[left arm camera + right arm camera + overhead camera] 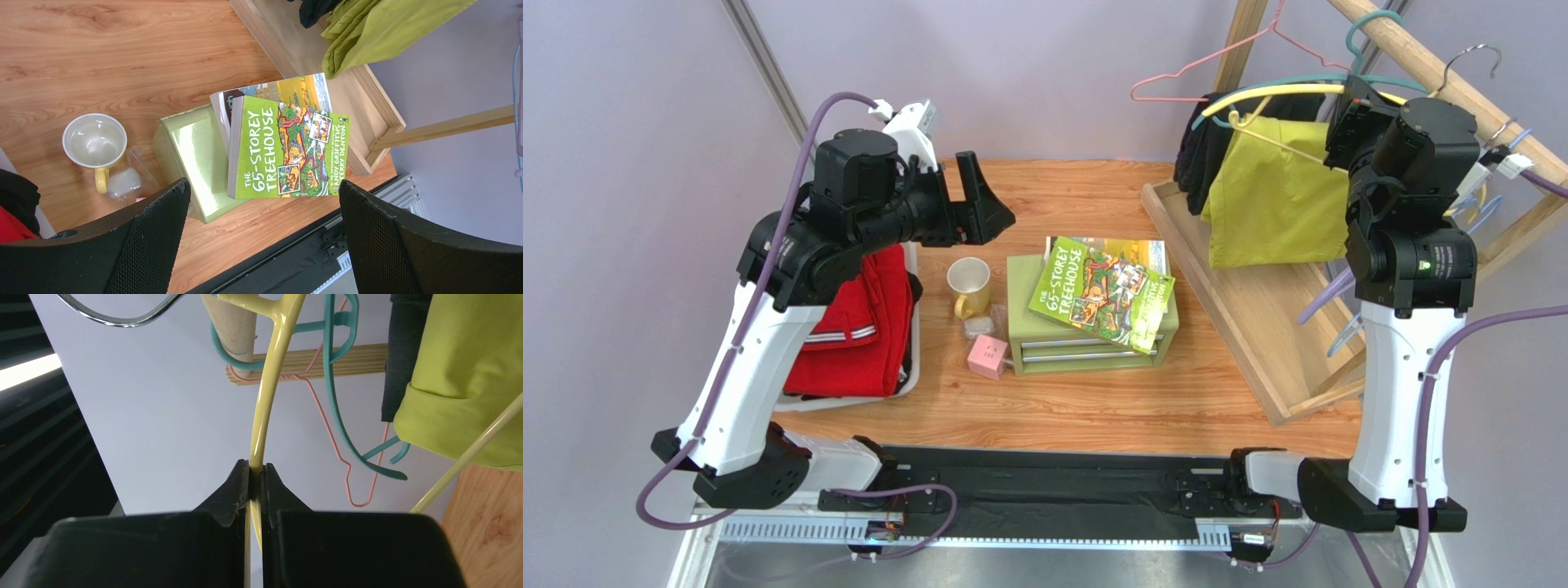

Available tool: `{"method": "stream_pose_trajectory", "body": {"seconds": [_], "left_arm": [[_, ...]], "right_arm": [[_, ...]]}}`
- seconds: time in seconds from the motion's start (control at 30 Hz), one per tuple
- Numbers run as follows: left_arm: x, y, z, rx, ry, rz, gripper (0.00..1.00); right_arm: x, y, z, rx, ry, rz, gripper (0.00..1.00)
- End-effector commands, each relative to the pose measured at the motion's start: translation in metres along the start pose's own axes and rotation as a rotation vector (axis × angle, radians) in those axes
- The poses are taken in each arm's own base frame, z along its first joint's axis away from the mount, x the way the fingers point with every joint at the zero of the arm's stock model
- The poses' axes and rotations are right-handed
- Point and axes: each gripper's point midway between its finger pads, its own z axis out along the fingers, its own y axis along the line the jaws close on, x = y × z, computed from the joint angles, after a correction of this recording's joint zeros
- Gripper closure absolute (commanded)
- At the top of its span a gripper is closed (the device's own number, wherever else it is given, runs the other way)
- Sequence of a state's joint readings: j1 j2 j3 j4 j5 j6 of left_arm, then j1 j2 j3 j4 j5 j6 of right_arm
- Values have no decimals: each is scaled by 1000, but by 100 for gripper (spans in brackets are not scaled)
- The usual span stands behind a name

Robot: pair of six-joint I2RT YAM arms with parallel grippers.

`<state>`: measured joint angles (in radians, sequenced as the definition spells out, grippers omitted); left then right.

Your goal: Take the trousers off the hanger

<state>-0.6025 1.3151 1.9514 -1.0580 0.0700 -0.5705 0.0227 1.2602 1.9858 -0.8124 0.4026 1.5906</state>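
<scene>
On the wooden rack (1259, 312) at the table's right side, the yellow-green trousers (1274, 202) hang folded over a yellow hanger (1271, 96), with dark trousers (1204, 153) bunched just beside them on the left. Seen from the right wrist, the yellow-green cloth (472, 380) fills the upper right corner and a dark strip of fabric (402, 355) hangs against its left edge. The yellow hanger's arm (270, 398) curves down from the wooden rail (236, 324) into the right gripper (256, 478), whose two fingers are pressed together on that arm. A teal hanger (334, 386) and a pink wire hanger (344, 453) hook over the same rail behind it.

At the table's left side, red trousers (848, 331) lie folded in a white basket (913, 355). Above them the left gripper (971, 196) is raised in the air, jaws spread wide and holding nothing; in its wrist view both fingers (153, 245) frame the tabletop below.

Between the two garment groups, on the wooden table (1075, 410), stand a yellow mug (970, 287), a pink block (987, 357) and a green box (1032, 337) bearing a book titled "The 65-Storey Treehouse" (1102, 292), which rests on another book.
</scene>
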Motion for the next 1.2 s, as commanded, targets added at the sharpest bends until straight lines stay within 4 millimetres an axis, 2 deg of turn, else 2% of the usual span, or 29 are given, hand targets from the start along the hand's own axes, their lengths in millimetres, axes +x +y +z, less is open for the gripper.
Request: {"method": "stream_pose_trajectory", "body": {"seconds": [0.0, 0.23, 0.5, 0.53, 0.67, 0.83, 0.87, 0.9, 0.97, 1.17], "left_arm": [[-8, -7, -6, 27, -35, 27, 5], [-9, -6, -6, 21, -41, 32, 5], [-8, -11, -3, 50, -29, 27, 6], [-8, -13, -3, 60, -28, 26, 7], [-8, -18, -3, 82, -22, 27, 9], [-11, -50, -7, 250, -22, 72, 12], [-15, -57, -8, 288, -36, 75, 12], [-14, -67, -10, 341, -25, 81, 12], [-23, -81, -14, 414, -48, 87, 12], [-35, -125, -26, 614, -61, 77, 12]], "right_arm": [[-23, 14, -6, -44, -98, 102, 100], [-22, -6, -11, 0, -81, 86, 100], [-24, -14, -26, 5, -58, 69, 100], [-24, -22, -24, 25, -63, 64, 99], [-30, -22, -28, 18, -81, 82, 100], [-13, -13, -27, -3, 4, -12, 100], [-3, -10, -26, -13, 50, -26, 100], [-1, -2, -26, -54, 64, -70, 100], [9, 2, -27, -77, 116, -106, 100], [14, 24, -41, -202, 150, -235, 100]]}}
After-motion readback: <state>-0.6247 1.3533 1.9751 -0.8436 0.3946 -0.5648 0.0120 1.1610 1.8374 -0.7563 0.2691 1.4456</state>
